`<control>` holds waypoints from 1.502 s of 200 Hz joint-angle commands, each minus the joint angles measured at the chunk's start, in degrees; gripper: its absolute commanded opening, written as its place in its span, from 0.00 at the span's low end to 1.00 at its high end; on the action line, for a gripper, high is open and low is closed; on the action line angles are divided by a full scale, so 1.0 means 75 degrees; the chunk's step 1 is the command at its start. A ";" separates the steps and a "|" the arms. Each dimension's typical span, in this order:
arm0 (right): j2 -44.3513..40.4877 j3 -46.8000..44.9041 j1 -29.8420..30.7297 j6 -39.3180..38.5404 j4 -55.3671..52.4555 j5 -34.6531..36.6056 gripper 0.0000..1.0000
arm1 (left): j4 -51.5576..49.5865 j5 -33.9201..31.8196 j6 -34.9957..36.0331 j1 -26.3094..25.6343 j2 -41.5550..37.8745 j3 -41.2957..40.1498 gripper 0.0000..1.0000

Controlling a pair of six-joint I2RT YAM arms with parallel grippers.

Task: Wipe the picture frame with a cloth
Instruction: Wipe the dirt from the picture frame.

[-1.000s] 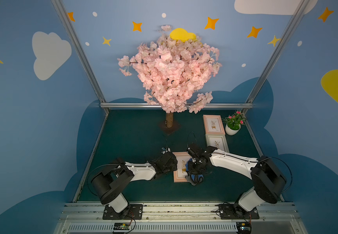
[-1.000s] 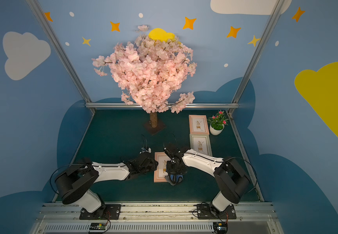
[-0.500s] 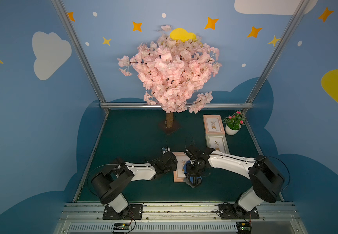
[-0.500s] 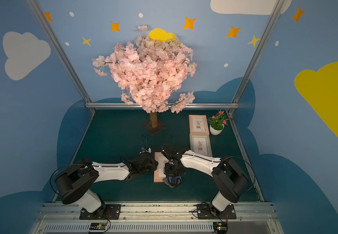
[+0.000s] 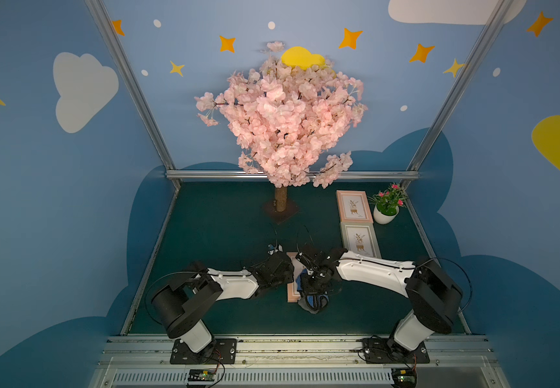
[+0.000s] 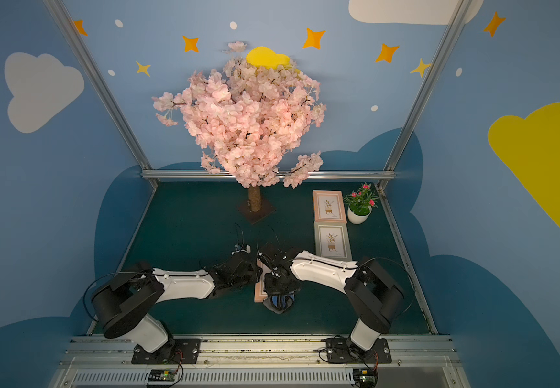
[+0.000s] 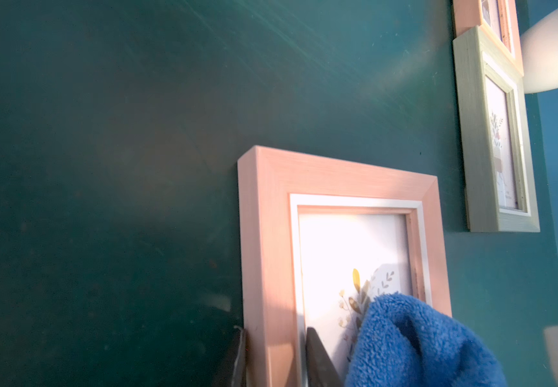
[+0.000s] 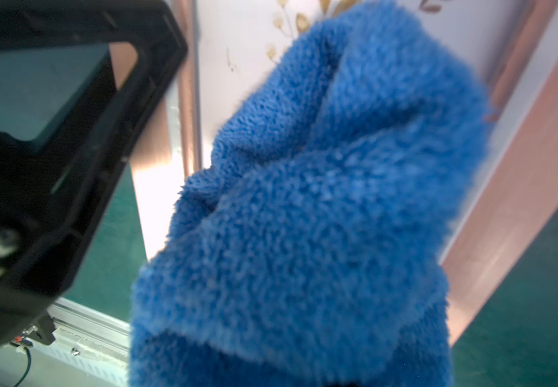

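Wiping step in hand; frame [image 7: 337,181] flat btwn arms; L gripper [image 7: 277,363] pinches its side rail, steadying; R gripper [image 5: 313,290] holds bunched cloth [image 8: 321,217] on glass [image 7: 337,254], near end; next, you sweep cloth twd far end w/ light pressure.

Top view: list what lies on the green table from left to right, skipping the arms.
near pink frame → cloth → grey-green frame → potted plant. Left out because they overlap others sideways: the far pink frame and the tree.
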 commanded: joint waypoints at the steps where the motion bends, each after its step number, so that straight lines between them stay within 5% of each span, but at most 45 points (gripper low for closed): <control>1: -0.0184 -0.0344 -0.0289 0.0042 -0.0295 0.0171 0.00 | -0.1460 0.0159 0.0026 0.0046 0.0580 -0.0430 0.28; 43: -0.0653 -0.0639 -0.0674 -0.0028 -0.0876 0.0864 0.00 | -0.1427 0.0171 0.0046 0.0047 0.0622 -0.0408 0.28; 110: 0.0240 0.0371 0.0011 0.0074 -0.0135 -0.0025 0.00 | -0.1460 0.0163 0.0032 0.0046 0.0581 -0.0440 0.28; 181: -0.0806 -0.0687 -0.1014 -0.0189 -0.0762 0.0742 0.00 | -0.1401 0.0183 0.0034 0.0047 0.0607 -0.0442 0.28; 270: 0.1361 0.2049 -0.1943 -0.1137 -0.0904 0.0909 0.00 | -0.1489 0.0243 0.0164 0.0047 0.0700 -0.0325 0.28; 300: 0.1055 0.1611 -0.1651 -0.1100 -0.0947 0.0718 0.00 | -0.1501 0.0200 0.0141 0.0049 0.0594 -0.0364 0.28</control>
